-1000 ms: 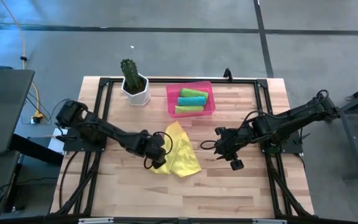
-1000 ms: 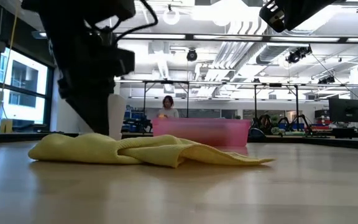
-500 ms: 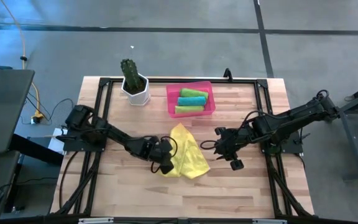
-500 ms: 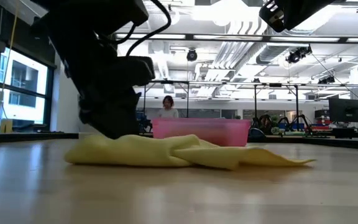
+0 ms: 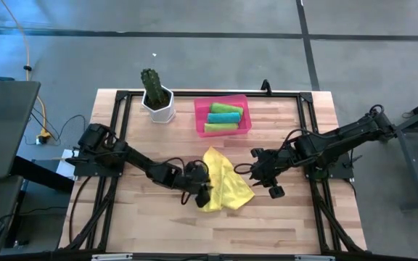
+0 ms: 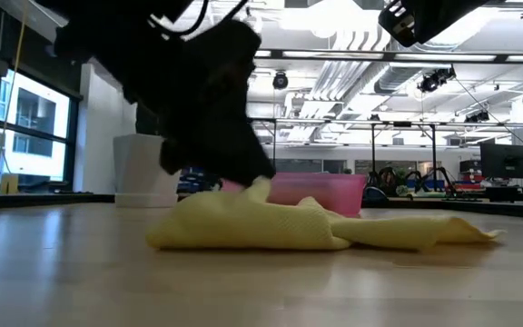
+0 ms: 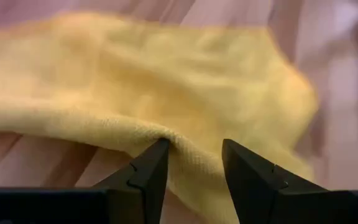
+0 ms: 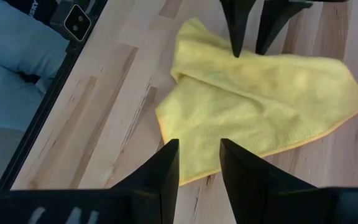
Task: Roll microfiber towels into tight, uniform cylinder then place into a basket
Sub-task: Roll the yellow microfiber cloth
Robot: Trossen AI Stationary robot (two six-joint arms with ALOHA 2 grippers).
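Left gripper [image 7: 191, 163], jaws part open around a fold of the crumpled yellow microfiber towel [image 5: 227, 187]; right gripper [image 8: 199, 163] hovers nearby, jaws parted and holding nothing.

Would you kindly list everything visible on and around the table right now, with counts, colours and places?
Yellow towel: one, yellow, crumpled at mid-table between the two arms.
Rolled towels: three, two lime green and one teal, lying in the basket.
Basket: one, bright pink, at the table's far edge, centre.
Cactus pot: one, white with a green cactus, beside the basket toward the left arm's side.
Table: one, light wood with a black frame.
Left pincer: one, dark, part open around a fold of the yellow towel's edge.
Right pincer: one, dark, hanging apart over the towel's other side, holding nothing.
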